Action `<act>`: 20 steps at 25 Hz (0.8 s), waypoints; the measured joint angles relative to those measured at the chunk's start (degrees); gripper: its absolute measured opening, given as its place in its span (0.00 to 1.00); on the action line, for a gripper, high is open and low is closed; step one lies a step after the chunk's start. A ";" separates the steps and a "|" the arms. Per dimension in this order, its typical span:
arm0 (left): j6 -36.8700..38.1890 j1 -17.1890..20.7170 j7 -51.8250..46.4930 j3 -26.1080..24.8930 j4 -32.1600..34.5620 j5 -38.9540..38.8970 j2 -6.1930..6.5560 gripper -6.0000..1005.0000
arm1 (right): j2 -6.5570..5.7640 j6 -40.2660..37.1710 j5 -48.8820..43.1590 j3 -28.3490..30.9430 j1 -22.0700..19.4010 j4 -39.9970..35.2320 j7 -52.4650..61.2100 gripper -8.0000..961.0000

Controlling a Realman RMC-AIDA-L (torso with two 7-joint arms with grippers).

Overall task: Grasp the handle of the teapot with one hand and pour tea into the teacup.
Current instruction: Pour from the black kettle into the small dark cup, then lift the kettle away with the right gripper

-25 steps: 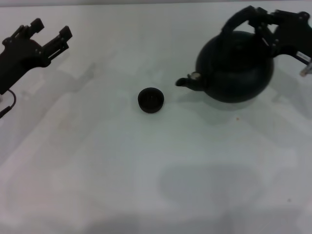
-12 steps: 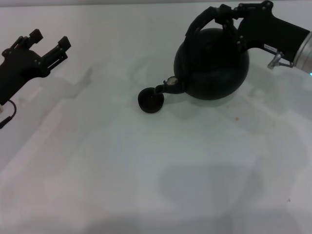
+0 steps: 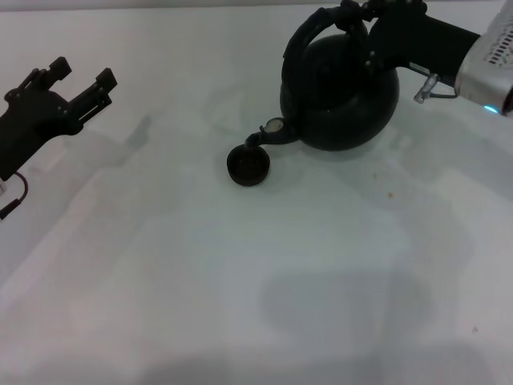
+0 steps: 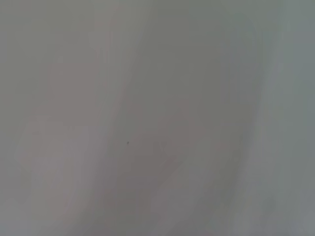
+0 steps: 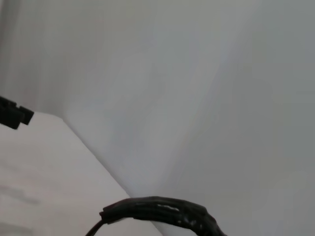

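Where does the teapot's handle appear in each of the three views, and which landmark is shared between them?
Head view: the handle arches over the teapot at upper right, held by the right gripper.
Left wrist view: not in it.
Right wrist view: a dark wrapped arc at the bottom edge.
Shared landmark: the handle itself, in the head and right wrist views.

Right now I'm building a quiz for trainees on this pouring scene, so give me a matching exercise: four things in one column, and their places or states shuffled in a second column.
Things:
1. teapot
2. teacup
3. left pincer
4. right pincer

States:
A. open, idle at the table's left side, holding nothing
B. tilted, its spout just above the small cup's rim
C. shut on the handle over the pot
D. standing upright on the table, below the spout

Pairs: 1-B, 2-D, 3-A, 4-C
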 joint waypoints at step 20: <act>0.56 -0.50 0.14 0.00 0.01 -0.74 0.09 0.86 | -0.09 -1.53 0.02 -1.90 -0.48 -1.41 -6.52 0.13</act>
